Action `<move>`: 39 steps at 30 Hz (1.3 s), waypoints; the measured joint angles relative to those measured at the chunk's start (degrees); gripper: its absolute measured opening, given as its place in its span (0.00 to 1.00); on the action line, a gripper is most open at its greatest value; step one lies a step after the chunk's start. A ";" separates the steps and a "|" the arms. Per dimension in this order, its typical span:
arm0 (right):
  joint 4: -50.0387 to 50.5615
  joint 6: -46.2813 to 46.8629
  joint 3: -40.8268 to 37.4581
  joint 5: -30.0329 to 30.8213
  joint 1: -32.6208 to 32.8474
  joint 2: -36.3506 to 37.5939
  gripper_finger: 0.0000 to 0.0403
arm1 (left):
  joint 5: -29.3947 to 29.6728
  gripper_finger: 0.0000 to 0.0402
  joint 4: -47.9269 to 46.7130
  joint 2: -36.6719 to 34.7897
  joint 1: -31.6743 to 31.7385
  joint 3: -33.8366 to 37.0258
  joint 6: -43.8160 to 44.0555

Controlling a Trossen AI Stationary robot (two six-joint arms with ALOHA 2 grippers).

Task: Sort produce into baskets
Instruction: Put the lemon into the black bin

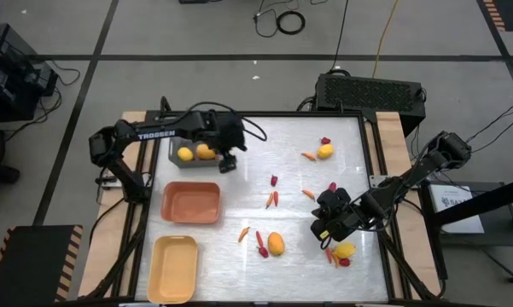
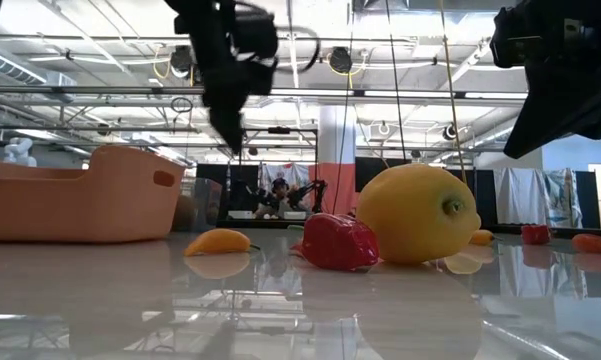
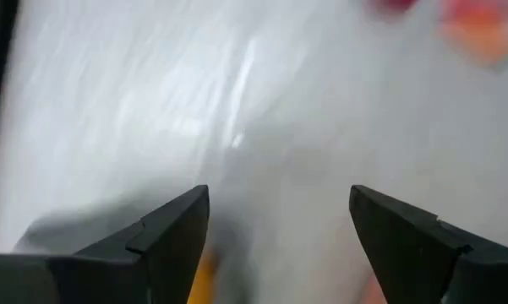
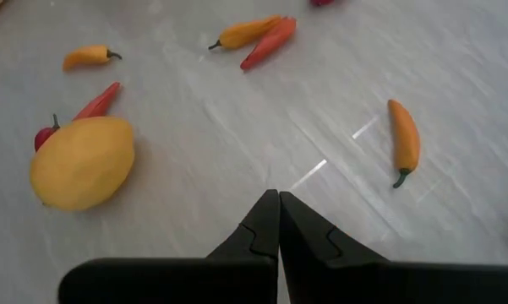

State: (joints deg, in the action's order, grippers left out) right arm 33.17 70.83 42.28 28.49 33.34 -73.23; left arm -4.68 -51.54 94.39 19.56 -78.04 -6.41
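Left gripper [image 1: 227, 161] released beside the grey basket [image 1: 177, 142], right gripper [image 1: 324, 228] clenched, empty, low over table [image 1: 307, 264]

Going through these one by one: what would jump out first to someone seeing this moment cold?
The scattered produce: yellow lemons and small orange and red pieces strewn over the table's right half, with one lemon near the front edge. A lemon and a mango already lie in the grey basket at the back left, where the left gripper hangs open beside it. The orange basket and pale yellow basket look empty; the right gripper is shut over the front right.
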 joint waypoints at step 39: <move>44.06 35.07 0.00 16.20 2.23 9.62 0.00 | 7.37 0.73 53.45 39.29 -10.68 -28.70 13.50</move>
State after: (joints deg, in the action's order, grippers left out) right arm 77.22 105.90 42.28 44.69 35.57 -63.61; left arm 2.69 1.92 133.68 8.87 -106.74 7.09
